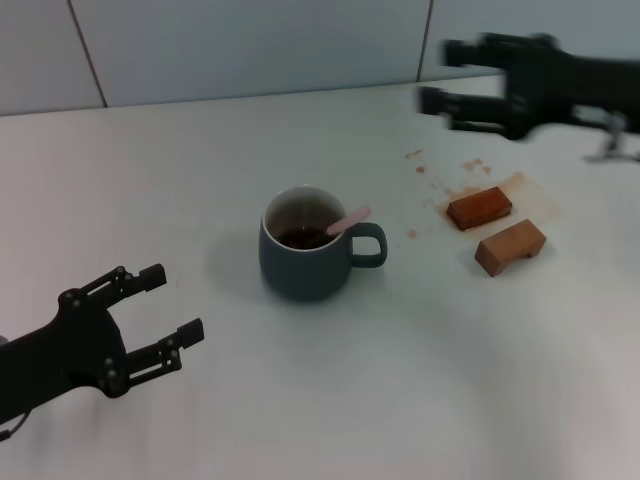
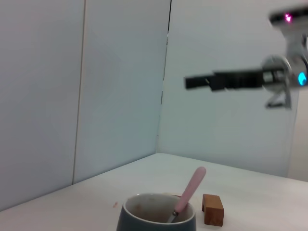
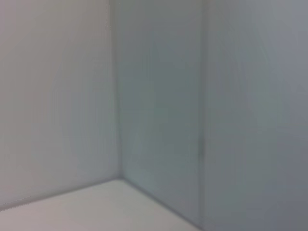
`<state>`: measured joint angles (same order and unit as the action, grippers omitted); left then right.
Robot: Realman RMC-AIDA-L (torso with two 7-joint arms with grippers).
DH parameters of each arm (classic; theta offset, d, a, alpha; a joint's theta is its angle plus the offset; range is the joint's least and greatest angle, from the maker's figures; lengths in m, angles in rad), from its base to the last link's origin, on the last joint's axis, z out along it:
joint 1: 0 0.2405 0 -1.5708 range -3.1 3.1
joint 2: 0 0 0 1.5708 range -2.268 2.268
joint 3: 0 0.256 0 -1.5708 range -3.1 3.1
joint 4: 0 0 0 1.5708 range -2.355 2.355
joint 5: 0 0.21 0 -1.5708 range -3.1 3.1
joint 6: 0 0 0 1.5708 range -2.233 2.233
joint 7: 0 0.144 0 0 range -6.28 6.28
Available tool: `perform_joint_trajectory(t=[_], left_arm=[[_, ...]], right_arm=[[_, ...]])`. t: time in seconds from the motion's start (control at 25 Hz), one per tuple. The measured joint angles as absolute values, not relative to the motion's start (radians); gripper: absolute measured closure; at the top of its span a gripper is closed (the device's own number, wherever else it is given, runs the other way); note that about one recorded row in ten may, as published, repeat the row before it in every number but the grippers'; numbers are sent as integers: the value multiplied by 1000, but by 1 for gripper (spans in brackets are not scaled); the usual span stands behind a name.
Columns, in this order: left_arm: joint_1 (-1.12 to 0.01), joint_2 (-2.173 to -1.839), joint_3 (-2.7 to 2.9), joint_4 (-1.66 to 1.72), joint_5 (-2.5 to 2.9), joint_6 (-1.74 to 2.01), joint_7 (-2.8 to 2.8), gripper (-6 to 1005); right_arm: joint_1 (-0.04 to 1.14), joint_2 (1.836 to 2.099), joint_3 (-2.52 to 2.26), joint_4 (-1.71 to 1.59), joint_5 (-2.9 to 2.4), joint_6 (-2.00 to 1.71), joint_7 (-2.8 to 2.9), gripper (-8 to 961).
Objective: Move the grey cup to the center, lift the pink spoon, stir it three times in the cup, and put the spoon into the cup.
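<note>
The grey cup (image 1: 305,258) stands near the table's middle, handle toward the right, with dark brown liquid inside. The pink spoon (image 1: 348,220) rests in the cup, its pale pink handle leaning out over the rim on the handle side. In the left wrist view the cup (image 2: 156,219) and the spoon (image 2: 190,190) show low in the picture. My left gripper (image 1: 172,305) is open and empty, low at the left, apart from the cup. My right gripper (image 1: 440,75) is open and empty, raised at the far right; it also shows in the left wrist view (image 2: 195,82).
Two brown wooden blocks lie right of the cup: a darker one (image 1: 479,207) on a brown stain and a lighter one (image 1: 510,246); one block shows in the left wrist view (image 2: 212,210). Small brown spill marks (image 1: 414,155) dot the table. A white wall runs behind.
</note>
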<state>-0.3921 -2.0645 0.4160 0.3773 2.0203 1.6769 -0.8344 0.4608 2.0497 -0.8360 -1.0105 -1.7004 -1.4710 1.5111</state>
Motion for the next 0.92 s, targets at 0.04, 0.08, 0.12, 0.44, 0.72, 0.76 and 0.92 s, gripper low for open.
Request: perform_joint_trajectory(t=[0.04,0.08,0.12,0.44,0.72,0.76,0.92], left_arm=[[-402,-2064,418,377,2021,1677,-850,189],[-402,-2064,418,377,2021,1677,-850,189],[-410,-2062,418,382,2022,1677,-867,189],[-500,-1992,485,405,2029,1678,-1024,189],[-574,-1938,624,503,2030,1667,-1222,189],[-583,-1934,628,525,2030,1667,-1242,189],[-586,-1931,629,531,2038,1666,-1253,189]], right_arm=[[432,2020,-754,-854,-1653,-1517,1362,243],[432,2020,-754,-854,-1653,-1517,1362,243],[425,2000,-716,-768,-1646,-1545,1292,243],[434,1853,-667,-424,-1791,-1606,1116,243],[474,1843,-662,-471,-1926,-1629,1187,243],[481,1840,-662,-476,-1931,-1636,1190,243],[487,1840,-660,-478,-1931,-1647,1192,243]])
